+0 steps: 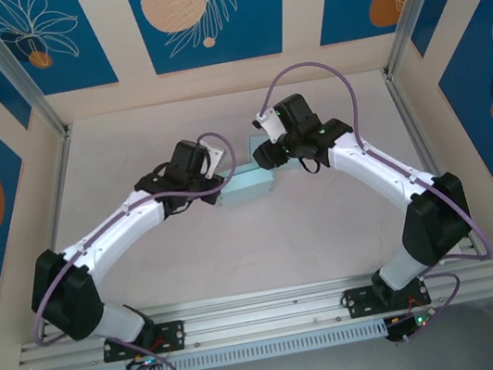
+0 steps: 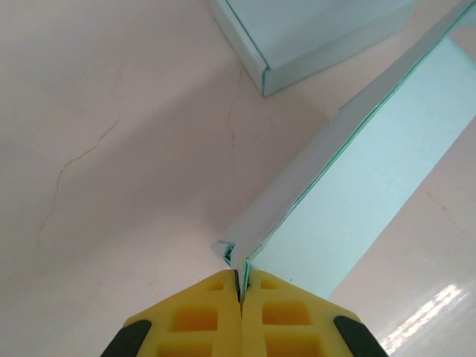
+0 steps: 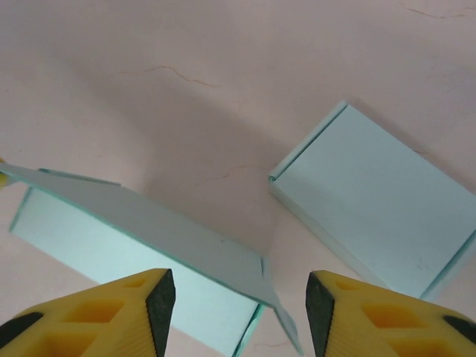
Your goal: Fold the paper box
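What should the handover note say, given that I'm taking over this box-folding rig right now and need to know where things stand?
Left gripper: shut, pinching a corner of the paper box.
Right gripper: open, above the box's other end, holding nothing.
The paper box is held up over the middle of the table, between the two arms. A flat blue box lies beside it, and neither gripper touches it.
Done: one long panel is lifted and tilted over the base.
Left: probably pressing that panel into place and tucking the end flaps. The paper box is not closed.
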`<state>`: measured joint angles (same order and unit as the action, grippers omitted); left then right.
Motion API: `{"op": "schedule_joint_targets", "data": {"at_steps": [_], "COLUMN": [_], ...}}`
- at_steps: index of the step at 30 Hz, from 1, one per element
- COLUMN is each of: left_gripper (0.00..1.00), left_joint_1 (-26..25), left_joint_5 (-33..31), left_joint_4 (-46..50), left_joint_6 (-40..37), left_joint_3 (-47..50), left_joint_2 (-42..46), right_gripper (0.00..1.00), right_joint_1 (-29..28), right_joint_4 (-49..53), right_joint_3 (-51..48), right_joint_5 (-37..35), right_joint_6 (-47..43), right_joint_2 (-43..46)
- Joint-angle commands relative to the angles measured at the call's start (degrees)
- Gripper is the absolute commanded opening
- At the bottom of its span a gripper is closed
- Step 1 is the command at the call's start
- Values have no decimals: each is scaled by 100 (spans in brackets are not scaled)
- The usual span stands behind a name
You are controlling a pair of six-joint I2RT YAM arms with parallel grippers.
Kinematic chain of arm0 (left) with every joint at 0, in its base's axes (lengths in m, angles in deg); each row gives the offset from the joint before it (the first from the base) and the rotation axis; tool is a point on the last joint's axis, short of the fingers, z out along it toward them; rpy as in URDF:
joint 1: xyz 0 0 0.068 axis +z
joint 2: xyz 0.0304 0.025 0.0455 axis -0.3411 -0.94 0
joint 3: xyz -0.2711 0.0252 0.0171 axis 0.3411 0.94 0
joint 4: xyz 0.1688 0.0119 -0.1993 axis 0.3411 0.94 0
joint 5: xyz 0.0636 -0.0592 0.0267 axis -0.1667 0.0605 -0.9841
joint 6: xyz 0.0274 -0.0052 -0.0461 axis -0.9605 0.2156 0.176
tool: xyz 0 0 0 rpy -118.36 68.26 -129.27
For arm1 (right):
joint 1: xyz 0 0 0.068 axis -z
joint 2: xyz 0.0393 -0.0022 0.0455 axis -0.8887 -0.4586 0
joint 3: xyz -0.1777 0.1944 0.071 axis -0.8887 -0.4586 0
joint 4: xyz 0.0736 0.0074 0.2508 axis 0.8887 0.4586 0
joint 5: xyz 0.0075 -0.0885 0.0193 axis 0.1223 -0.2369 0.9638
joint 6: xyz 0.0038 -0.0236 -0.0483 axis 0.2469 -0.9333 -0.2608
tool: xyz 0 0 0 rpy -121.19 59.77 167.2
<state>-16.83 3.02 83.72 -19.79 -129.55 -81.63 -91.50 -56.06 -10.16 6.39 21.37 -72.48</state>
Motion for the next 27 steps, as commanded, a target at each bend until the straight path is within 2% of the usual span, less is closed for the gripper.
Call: {"op": "schedule_joint_targets", "data": {"at_steps": [1,10,13,27], "left_gripper": [0,0,0,0], "left_joint_1": [99,256,286,311], "left_joint_5": [178,336,346,327], "left_joint_4": [479,415,383,349], "left_joint_6": [-677,-893,-910,-937], "left_joint_3": [-282,-425,-415,-390], "left_joint_2": [-242,-457,-475,-500], "right_gripper": [48,45,49,52], "right_joint_1": [32,312,418,532], "right_joint_4": [-9,-72,-134,6], "right_joint_3": [-173,-546,-577,-77], "right_joint_5": [178,381,483,741], "right_joint_6": [-160,-260,-441,-817], "right_joint_2": [84,207,120,-667]}}
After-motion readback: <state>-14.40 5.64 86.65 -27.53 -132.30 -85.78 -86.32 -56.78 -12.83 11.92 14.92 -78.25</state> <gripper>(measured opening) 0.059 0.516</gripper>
